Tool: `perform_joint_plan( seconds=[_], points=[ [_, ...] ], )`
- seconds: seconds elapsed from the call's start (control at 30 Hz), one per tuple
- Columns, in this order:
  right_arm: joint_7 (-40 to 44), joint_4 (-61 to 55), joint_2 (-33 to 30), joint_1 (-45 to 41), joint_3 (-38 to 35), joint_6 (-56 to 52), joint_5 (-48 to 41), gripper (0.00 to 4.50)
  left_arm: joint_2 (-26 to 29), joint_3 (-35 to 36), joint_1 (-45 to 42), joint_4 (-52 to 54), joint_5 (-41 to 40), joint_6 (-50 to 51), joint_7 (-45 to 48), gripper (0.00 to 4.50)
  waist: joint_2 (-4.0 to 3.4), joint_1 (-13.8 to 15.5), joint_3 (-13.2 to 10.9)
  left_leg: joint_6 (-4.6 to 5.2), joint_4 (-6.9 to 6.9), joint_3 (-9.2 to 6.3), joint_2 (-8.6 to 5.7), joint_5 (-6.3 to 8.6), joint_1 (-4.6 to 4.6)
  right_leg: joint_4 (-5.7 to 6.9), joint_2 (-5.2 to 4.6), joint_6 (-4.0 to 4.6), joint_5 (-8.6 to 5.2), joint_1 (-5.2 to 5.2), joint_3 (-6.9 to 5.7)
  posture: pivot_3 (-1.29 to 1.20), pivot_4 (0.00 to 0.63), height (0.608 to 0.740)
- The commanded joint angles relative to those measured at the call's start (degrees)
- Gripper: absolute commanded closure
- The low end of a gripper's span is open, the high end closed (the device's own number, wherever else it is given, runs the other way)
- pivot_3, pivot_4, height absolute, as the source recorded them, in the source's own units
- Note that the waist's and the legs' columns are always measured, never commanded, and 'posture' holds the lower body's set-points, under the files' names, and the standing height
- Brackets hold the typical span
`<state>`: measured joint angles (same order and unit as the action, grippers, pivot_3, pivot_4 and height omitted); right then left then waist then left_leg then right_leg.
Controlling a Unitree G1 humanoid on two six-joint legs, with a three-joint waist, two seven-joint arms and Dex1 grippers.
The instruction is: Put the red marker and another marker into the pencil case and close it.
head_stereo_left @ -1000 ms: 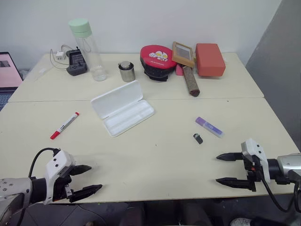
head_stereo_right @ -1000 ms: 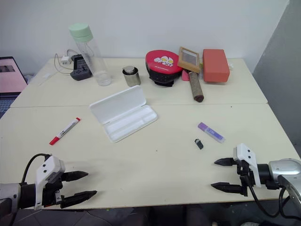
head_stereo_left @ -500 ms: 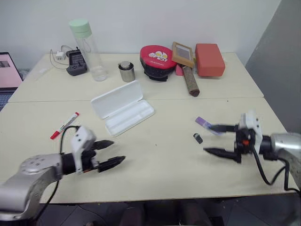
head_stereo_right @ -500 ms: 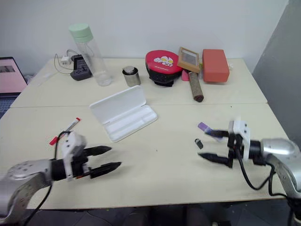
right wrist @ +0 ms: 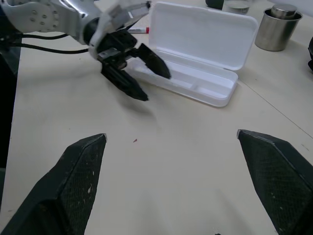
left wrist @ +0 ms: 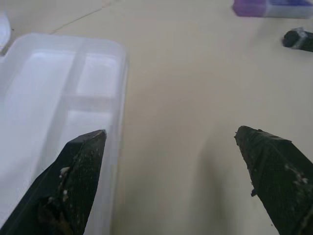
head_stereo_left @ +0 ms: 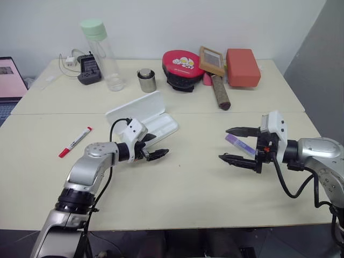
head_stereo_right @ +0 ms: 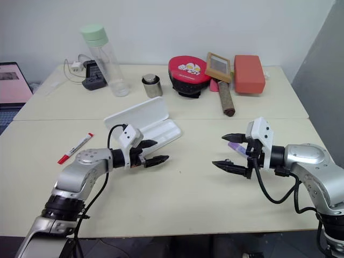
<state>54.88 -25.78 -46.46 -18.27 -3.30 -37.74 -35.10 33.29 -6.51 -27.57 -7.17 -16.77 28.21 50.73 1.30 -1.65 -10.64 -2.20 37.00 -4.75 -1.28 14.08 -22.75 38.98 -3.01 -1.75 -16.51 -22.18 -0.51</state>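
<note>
The pencil case (head_stereo_left: 141,115) lies open in the middle of the table, lid propped up behind its moulded tray (left wrist: 58,98). My left gripper (head_stereo_left: 159,145) is open at the tray's near corner, one finger over the rim. The red marker (head_stereo_left: 74,142) lies apart on the left. The purple marker (head_stereo_right: 236,146) lies on the right, partly behind my right gripper (head_stereo_left: 223,143). That gripper is open and hovers above the table, pointing toward the case with nothing between its fingers. The left wrist view has the purple marker (left wrist: 274,7) beside a small dark cap (left wrist: 298,39).
Along the far side stand a clear bottle with a green cap (head_stereo_left: 102,54), a metal tin (head_stereo_left: 145,80), a red round case (head_stereo_left: 180,64), a wooden frame (head_stereo_left: 211,60), a brown roll (head_stereo_left: 219,92) and a red box (head_stereo_left: 243,67). A charger (head_stereo_left: 87,71) and a laptop (head_stereo_left: 7,75) are far left.
My left gripper has swung forward and right from the table's near edge to the pencil case's tray. My right gripper has risen and moved left, over the purple marker. Both stay open.
</note>
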Motion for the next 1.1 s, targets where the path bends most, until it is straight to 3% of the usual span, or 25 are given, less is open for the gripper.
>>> perform_joint_plan(
  seconds=[0.03, 0.37, 0.47, 0.6, 0.8, 1.1],
  points=[
    [-0.1, -2.1, -0.4, -0.4, -1.0, 0.5, -0.6, 0.01, -1.0, -1.1, -1.9, -2.4, 1.9, -1.9, 0.6, 0.0, 0.0, -0.2, 0.0, 0.0, -0.01, -0.01, 0.01, 0.0, 0.0, 0.01, 0.0, 0.0, 0.0, -0.02, 0.02, 0.0, 0.15, 0.74],
    [-0.7, -3.0, -0.2, -0.1, -2.1, 0.6, -1.2, 0.01, 0.5, -1.1, -0.8, -2.4, 5.1, 1.8, -0.5, 0.0, -0.01, -0.1, 0.0, 0.0, 0.02, -0.08, 0.01, -0.01, 0.02, 0.05, 0.01, 0.0, 0.0, 0.0, -0.01, 0.0, 0.15, 0.74],
    [-0.5, -2.6, -0.1, -0.4, -1.7, 0.8, -1.1, 0.0, 0.5, -0.9, -0.7, -3.1, 5.8, 1.8, -1.7, 0.45, -0.01, -0.1, 0.0, 0.0, 0.02, -0.09, 0.01, -0.01, 0.03, 0.05, 0.01, 0.0, 0.0, 0.01, -0.01, 0.0, 0.15, 0.74],
    [0.0, -2.0, 0.1, -1.1, -1.5, 1.4, -1.0, 0.0, 0.2, -0.4, -1.1, -2.4, 5.1, 2.5, -2.2, 1.4, -0.01, -0.1, 0.0, 0.0, 0.02, -0.11, 0.0, -0.01, 0.04, 0.06, 0.01, 0.0, 0.0, 0.01, -0.01, 0.0, 0.15, 0.74],
    [0.5, -1.5, 0.4, -1.9, -1.9, 1.8, -1.8, 0.0, 0.3, -0.5, -0.4, -1.3, 5.0, 2.9, -1.9, 2.42, -0.01, 0.0, 0.0, 0.0, 0.02, -0.13, 0.0, -0.01, 0.02, 0.06, 0.0, 0.0, 0.0, 0.01, -0.02, 0.0, 0.15, 0.74],
    [0.5, -2.2, -0.2, -1.1, -2.4, 1.7, -2.7, 0.0, 0.4, -0.5, 0.6, -0.6, 5.4, 2.6, -2.3, 4.33, -0.01, 0.0, 0.0, 0.0, 0.02, -0.17, -0.01, -0.01, 0.03, 0.05, -0.01, 0.0, 0.0, 0.02, -0.01, 0.0, 0.15, 0.74]
  ],
)
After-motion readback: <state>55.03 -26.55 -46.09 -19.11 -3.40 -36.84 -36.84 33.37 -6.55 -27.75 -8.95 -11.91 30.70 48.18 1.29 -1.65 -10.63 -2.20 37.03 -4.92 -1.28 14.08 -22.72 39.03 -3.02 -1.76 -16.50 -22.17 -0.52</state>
